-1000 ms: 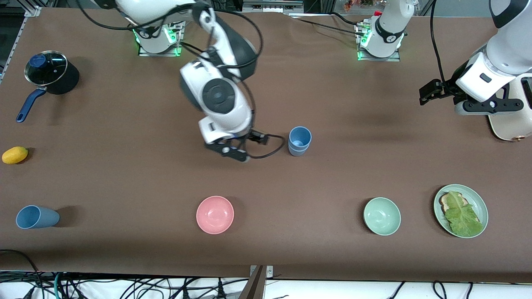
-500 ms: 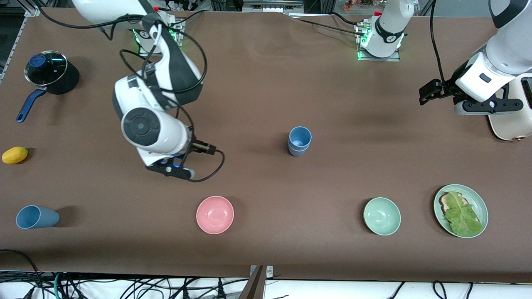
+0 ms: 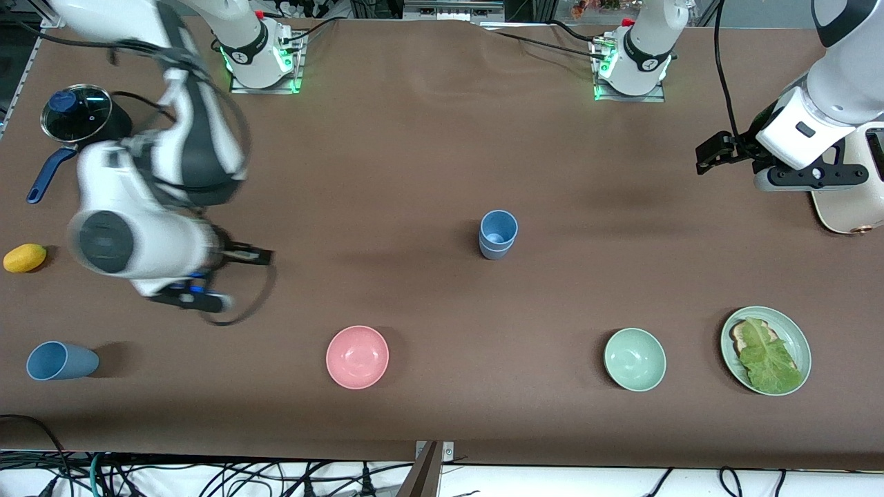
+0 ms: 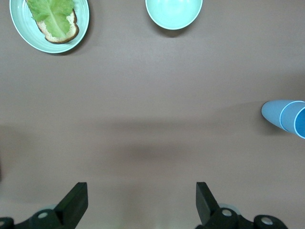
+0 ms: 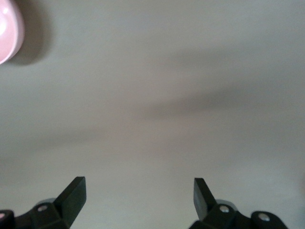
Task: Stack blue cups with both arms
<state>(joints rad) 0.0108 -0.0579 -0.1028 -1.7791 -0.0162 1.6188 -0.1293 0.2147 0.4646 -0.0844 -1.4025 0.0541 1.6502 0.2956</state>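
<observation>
Two blue cups [image 3: 498,235] stand nested upright at the table's middle, a brighter one in a duller one. They also show in the left wrist view [image 4: 286,116]. Another blue cup [image 3: 61,361] lies on its side at the right arm's end, near the front camera. My right gripper [image 3: 188,301] is open and empty in the air over bare table between that lying cup and the pink bowl; its wrist view shows its spread fingers [image 5: 74,193]. My left gripper [image 3: 811,177] is open and empty, and waits high at the left arm's end.
A pink bowl [image 3: 357,357] and a pale green bowl [image 3: 635,359] sit near the front camera. A green plate [image 3: 794,331] holds toast and lettuce. A lemon [image 3: 25,257] and a lidded pot [image 3: 77,116] are at the right arm's end. A cream appliance [image 3: 849,207] is under the left arm.
My right arm has swung away from beside the nested cups toward its own end of the table, closer to the lying cup. The left arm and all the objects have not moved.
</observation>
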